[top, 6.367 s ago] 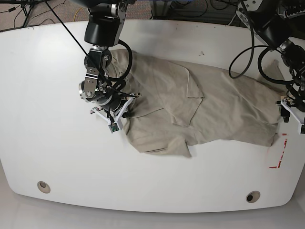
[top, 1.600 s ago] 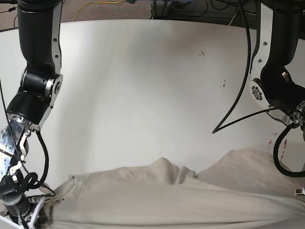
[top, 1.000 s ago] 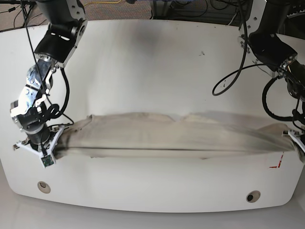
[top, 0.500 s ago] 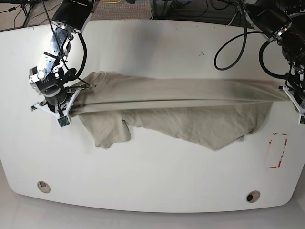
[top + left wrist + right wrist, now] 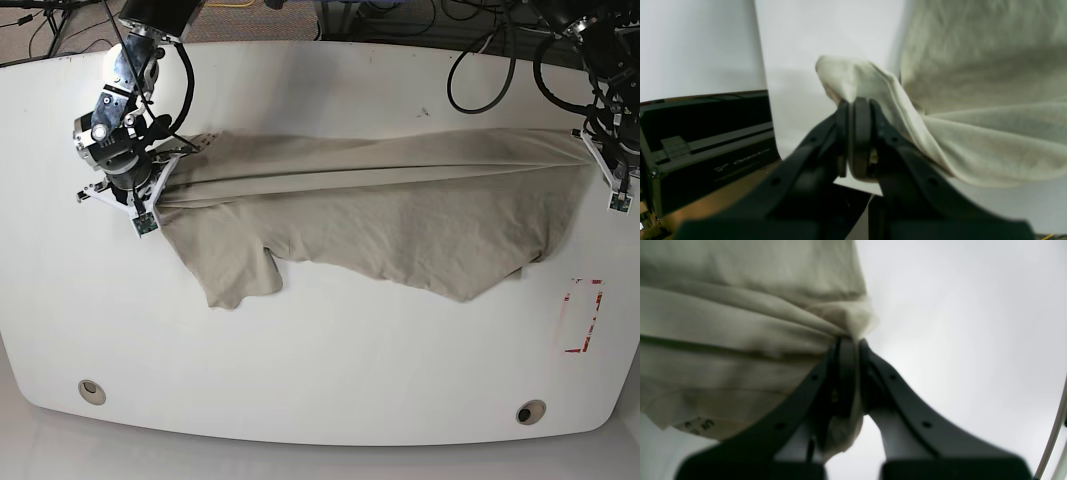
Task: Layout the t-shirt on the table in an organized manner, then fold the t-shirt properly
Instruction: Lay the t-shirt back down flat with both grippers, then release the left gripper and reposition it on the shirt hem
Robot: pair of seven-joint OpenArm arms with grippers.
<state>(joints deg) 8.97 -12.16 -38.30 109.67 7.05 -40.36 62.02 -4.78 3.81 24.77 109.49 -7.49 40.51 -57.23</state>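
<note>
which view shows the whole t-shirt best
The base view: the t-shirt lies stretched across the table between both grippers, most of its outline visible. The left wrist view shows only the bunched corner pinched by the left gripper and a broad stretch of cloth beyond it; the right wrist view only folds at the right gripper.

Black case (image 5: 706, 146), perhaps printed OpenArm, floor cables (image 5: 50, 30)

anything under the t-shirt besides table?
Nothing visible. The t-shirt is spread across the white table, pinched at each end by the left gripper and right gripper. Whatever the cloth covers is hidden; no bulges show.
</note>
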